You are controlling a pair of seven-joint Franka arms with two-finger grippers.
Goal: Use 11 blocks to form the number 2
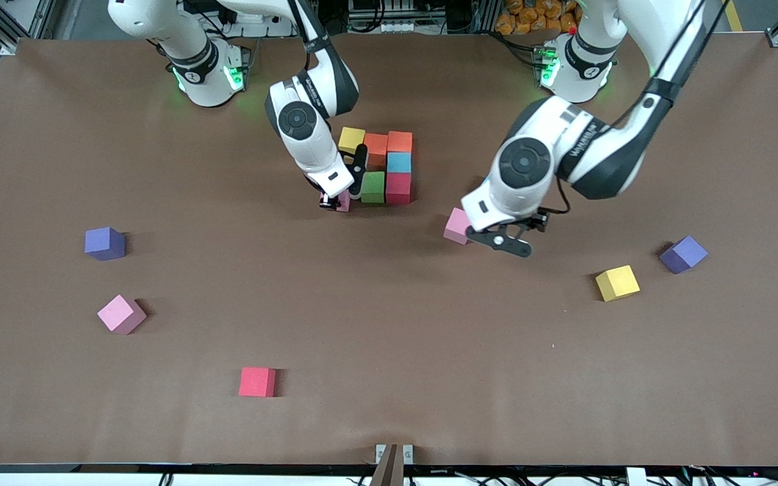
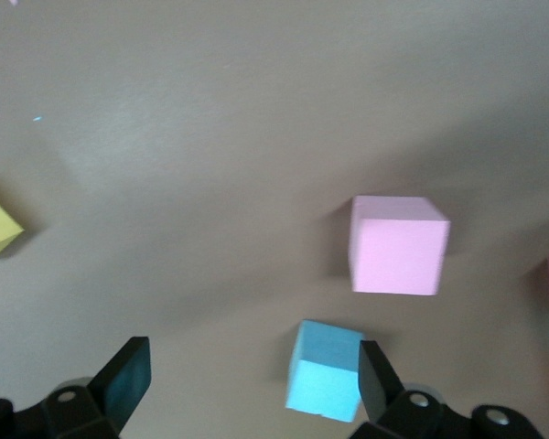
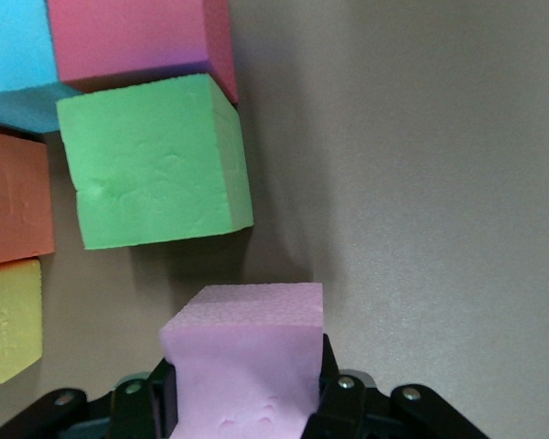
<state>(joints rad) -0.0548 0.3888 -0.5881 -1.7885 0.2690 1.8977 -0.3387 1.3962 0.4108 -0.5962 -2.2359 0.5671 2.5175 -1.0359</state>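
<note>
1. While the right gripper (image 3: 242, 402) squeezes a pink block (image 3: 242, 361), it holds it just beside the green block (image 1: 373, 187), toward the right arm's end.
2. Six blocks touch in a clump: yellow (image 1: 351, 140), two orange (image 1: 387, 144), light blue (image 1: 399, 162), green, red (image 1: 398, 188).
3. Over the table, the left gripper (image 2: 252, 384) has its fingers wide apart, with nothing in them.
4. Another pink block (image 1: 457, 225) sits just beside it.
5. Loose blocks lie nearer the camera: pink (image 1: 121, 314), red (image 1: 257, 382), yellow (image 1: 617, 283).
6. Two purple cubes (image 1: 105, 244) sit well apart.
</note>
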